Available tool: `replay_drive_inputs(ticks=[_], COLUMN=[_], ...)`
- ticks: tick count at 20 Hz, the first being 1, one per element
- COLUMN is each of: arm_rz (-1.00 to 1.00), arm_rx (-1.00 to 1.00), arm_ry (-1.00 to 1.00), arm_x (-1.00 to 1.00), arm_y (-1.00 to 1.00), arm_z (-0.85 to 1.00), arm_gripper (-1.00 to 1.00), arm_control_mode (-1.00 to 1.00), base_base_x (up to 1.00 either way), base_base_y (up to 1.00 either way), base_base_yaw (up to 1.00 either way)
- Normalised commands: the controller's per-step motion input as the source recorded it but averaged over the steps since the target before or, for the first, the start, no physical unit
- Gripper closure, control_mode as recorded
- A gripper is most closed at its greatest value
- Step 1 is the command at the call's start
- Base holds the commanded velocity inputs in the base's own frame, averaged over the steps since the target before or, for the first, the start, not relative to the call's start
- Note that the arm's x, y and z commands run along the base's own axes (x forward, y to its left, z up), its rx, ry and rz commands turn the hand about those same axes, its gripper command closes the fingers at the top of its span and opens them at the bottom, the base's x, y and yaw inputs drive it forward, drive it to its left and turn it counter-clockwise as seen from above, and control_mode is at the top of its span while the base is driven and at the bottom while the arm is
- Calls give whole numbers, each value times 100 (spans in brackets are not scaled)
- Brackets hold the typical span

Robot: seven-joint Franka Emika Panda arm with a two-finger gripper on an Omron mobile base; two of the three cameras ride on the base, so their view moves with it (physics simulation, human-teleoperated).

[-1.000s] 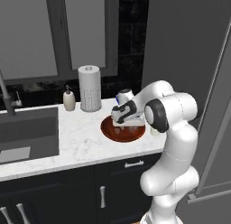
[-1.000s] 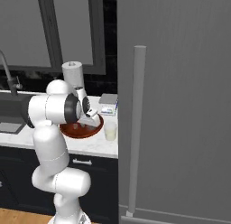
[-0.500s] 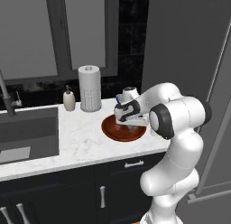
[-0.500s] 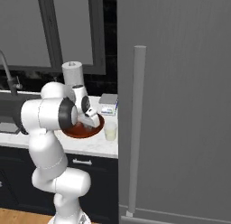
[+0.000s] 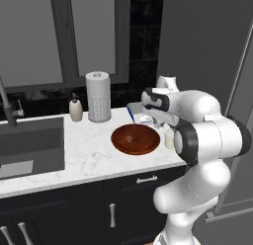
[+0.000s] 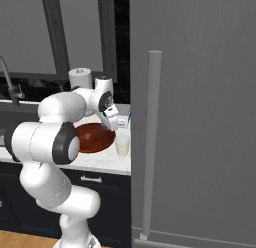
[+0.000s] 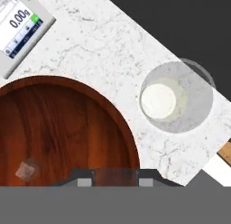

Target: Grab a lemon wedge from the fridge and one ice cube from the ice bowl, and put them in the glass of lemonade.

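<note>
The reddish-brown ice bowl (image 5: 135,139) (image 6: 95,137) (image 7: 58,128) sits on the marble counter with one ice cube (image 7: 29,169) left inside. My gripper (image 7: 115,179) (image 6: 112,124) hangs above the bowl's right rim, shut on a clear ice cube (image 7: 115,175) held between its fingertips. The glass of lemonade (image 7: 173,99) (image 6: 122,142) (image 5: 169,137) stands just right of the bowl, near the counter's end. The fridge (image 6: 200,117) is shut, its long bar handle (image 6: 150,142) facing me. The lemon wedge is out of view.
A small scale (image 7: 22,24) (image 5: 140,113) lies behind the bowl. A paper-towel roll (image 5: 98,96) and a soap bottle (image 5: 75,109) stand at the back, the sink (image 5: 29,145) to the left. The counter ends right beside the glass.
My gripper was open down in the bowl, then closed on an ice cube, lifted out and swung right towards the glass.
</note>
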Motion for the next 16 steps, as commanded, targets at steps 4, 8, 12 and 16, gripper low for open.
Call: replay_drive_inputs(ticks=[4,8,12,16], arm_rz=[-20,-11,0,-1], arm_rx=[19,1,-11,-12], arm_ry=[1,0,0,0], arm_x=[-21,-11,-2,1], arm_y=[-99,-25,0,0], arm_z=[19,-6,-34,-33], arm_gripper=[100,100,100,100], arm_control_mode=[-100,-100,-100,-100], base_base_x=[0,0,0,0], base_base_y=[0,0,0,0], base_base_yaw=[0,0,0,0])
